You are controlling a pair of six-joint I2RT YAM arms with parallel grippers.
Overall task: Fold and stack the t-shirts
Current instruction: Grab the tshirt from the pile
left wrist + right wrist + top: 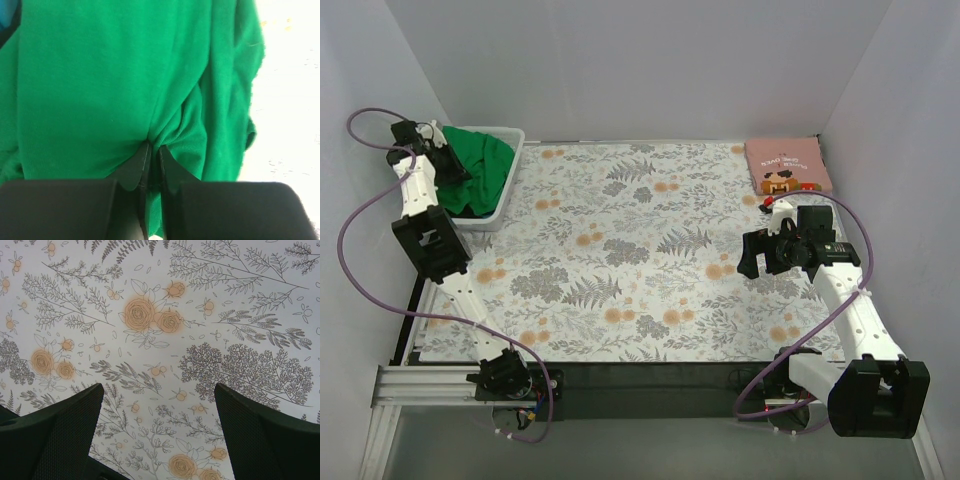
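The green t-shirt (480,170) lies bunched in the white basket (512,172) at the far left. My left gripper (450,162) is down in the basket and shut on a fold of the green t-shirt (100,80); its fingertips (154,156) pinch the cloth. The pale pink t-shirt (785,165) with a cartoon print lies folded flat at the far right corner. My right gripper (757,253) is open and empty, hovering above the floral table cloth (160,315) on the right side, in front of the pink t-shirt.
The floral table cloth (630,250) covers the table. White walls close in the back and both sides. Purple cables loop around both arms.
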